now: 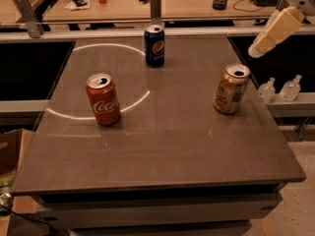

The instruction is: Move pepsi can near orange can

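The pepsi can [154, 45], dark blue with a silver top, stands upright at the far middle of the dark table [167, 151]. The orange can [232, 89], pale orange-tan with an open silver top, stands upright near the table's right edge. My gripper [259, 47], cream-coloured, hangs in the air at the upper right, above and to the right of the orange can and well to the right of the pepsi can. It touches neither can and holds nothing that I can see.
A red Coca-Cola can [103, 99] stands at the table's left middle. Two small clear bottles [279, 89] sit on a ledge right of the table. A cardboard box [10, 154] is at the lower left. A wooden desk [147, 1] with clutter runs behind.
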### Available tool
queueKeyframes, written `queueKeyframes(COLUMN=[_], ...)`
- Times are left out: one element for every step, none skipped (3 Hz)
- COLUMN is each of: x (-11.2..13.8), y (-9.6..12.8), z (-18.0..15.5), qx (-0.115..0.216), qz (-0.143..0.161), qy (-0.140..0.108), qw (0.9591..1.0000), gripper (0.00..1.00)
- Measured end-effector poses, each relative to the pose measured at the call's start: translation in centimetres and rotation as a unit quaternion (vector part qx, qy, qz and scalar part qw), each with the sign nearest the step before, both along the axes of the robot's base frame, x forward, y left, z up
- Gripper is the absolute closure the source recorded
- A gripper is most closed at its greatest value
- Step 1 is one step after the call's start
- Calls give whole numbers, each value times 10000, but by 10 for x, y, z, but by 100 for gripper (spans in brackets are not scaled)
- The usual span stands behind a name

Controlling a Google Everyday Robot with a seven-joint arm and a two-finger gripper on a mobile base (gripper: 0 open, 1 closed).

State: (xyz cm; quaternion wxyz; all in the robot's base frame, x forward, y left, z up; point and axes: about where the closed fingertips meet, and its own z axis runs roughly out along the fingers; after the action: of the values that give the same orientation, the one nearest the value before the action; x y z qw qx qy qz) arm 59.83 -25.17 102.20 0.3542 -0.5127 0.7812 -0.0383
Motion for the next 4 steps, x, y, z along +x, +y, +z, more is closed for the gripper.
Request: queueKeyframes(x=[38,69,94,107], y=[5,15,28,38], z=[-3,-11,-14,-12], qx=[324,663,1066,1264], qz=[-144,-388,-542,-606], qy=[-48,55,27,-206], qw=[9994,9970,9928,9899], gripper=[0,0,0,0])
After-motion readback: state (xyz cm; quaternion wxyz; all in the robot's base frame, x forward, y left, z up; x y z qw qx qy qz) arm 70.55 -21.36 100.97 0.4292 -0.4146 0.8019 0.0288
